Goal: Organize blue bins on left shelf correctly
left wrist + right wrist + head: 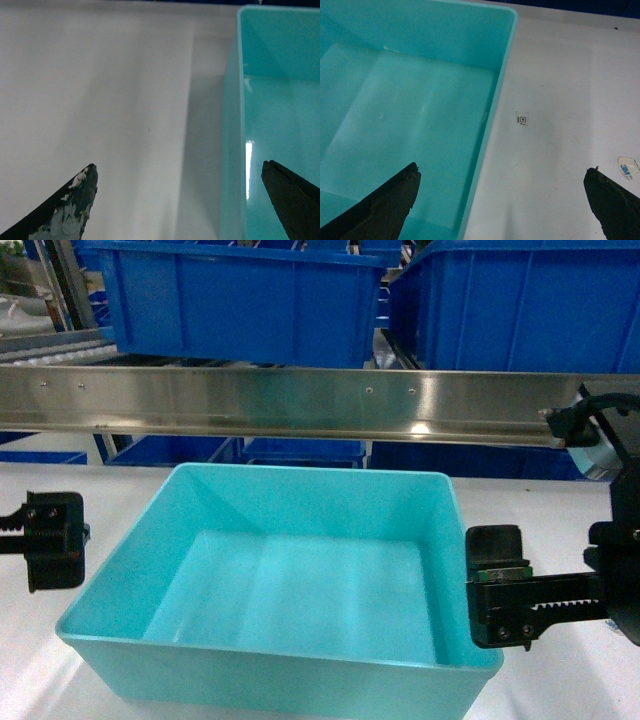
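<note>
White tabletop (560,680) carries the turquoise tub (290,590), below the steel shelf rail (300,400). Each wrist view shows wide-open jaws straddling a tub wall, gripping nothing: left gripper (180,200), right gripper (502,200). Only the right wrist view shows a small square code sticker (522,119) between its jaws.

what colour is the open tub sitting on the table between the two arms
Light turquoise-cyan tub, plain with no pattern; the head view shows it best.
</note>
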### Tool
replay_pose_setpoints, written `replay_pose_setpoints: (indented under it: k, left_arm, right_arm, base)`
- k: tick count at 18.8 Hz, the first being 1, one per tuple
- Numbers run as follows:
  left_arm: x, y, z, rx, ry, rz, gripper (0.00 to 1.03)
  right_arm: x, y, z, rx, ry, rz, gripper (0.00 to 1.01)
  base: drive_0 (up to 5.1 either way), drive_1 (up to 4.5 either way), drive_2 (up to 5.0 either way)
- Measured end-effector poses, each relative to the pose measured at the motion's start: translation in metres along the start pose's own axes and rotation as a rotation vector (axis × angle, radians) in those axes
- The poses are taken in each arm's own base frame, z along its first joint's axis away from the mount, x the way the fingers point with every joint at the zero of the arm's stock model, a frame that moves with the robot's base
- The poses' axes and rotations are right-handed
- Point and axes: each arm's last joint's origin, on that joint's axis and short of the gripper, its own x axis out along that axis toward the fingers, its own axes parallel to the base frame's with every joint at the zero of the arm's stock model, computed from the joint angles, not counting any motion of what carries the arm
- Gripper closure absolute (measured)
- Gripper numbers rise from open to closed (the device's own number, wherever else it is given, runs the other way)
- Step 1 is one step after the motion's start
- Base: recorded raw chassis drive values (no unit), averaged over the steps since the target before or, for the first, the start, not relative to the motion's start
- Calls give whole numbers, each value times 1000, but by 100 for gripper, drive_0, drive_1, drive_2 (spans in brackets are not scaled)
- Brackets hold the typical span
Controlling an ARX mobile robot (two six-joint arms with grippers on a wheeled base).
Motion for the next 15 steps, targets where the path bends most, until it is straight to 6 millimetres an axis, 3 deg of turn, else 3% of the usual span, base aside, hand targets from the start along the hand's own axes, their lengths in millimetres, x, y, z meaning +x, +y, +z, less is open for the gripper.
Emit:
replay_pose_setpoints:
  k: [2, 9, 15]
  left_arm:
    - [6, -1, -7, -4, 47, -2, 5]
    - [29, 4, -3, -36, 87, 10, 5]
    - [35, -14, 17, -18, 44, -41, 5]
  right_arm:
    - [8, 4, 3, -7, 9, 5, 3]
    - [40, 10, 7, -22, 65, 1, 3]
    - [59, -6, 17, -17, 61, -23, 3]
  base:
    - [0, 0, 0]
    - [0, 0, 0]
    - [0, 0, 0]
